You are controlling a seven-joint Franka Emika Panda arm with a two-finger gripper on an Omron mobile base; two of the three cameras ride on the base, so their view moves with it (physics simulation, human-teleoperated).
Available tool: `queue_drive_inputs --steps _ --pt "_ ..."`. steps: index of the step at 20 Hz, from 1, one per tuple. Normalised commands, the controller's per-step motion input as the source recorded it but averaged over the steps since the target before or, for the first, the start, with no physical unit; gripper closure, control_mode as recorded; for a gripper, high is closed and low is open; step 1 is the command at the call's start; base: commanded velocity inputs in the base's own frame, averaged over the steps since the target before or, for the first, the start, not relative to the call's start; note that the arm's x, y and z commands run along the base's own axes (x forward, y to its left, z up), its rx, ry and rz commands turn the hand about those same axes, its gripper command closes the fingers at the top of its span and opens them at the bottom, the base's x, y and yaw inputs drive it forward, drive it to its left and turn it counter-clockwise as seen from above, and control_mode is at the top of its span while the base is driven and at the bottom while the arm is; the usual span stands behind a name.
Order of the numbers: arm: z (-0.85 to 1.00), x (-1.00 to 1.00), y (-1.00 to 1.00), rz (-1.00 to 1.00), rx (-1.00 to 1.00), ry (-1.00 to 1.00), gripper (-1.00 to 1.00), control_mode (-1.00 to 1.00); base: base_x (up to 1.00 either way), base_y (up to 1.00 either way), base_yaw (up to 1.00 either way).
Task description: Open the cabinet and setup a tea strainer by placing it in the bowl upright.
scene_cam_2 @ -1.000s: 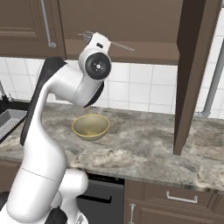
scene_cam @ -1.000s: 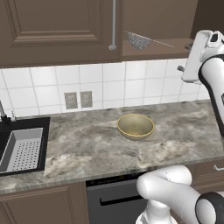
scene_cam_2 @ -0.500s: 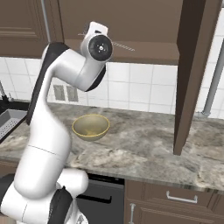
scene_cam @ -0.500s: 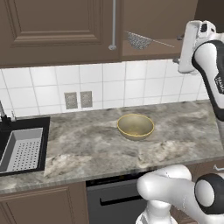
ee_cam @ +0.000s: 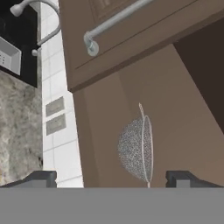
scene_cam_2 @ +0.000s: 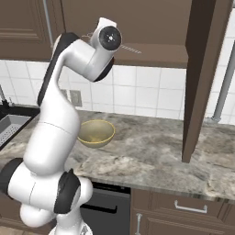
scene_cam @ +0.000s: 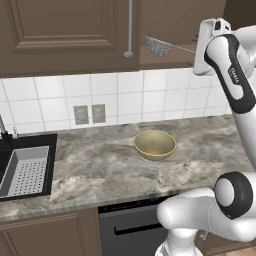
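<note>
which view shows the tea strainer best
The hand view: the tea strainer sits close and central, its mesh and rim clear. The left base view shows it small on the open cabinet shelf; in the right base view the arm hides all but its thin handle.

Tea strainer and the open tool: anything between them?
Nothing: in the hand view the tea strainer sits on the cabinet shelf ahead of the open tool, with a bare gap.

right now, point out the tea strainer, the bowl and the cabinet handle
tea strainer (ee_cam: 133, 151), hand view, on the mesh basket
bowl (scene_cam: 155, 145), left base view, on its inside
cabinet handle (scene_cam: 130, 27), left base view, on the bar
</note>
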Motion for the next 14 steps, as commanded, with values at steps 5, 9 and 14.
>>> queue_drive_inputs --steps 5,9,14 --pt "0.00 0.43 0.06 0.00 0.00 0.00 -1.00 -1.00 0.00 0.00 0.00" --pt "0.00 0.35 0.18 0.00 0.00 0.00 -1.00 -1.00 0.00 0.00 0.00" --pt "0.00 0.39 0.15 0.00 0.00 0.01 -1.00 -1.00 0.00 0.00 0.00"
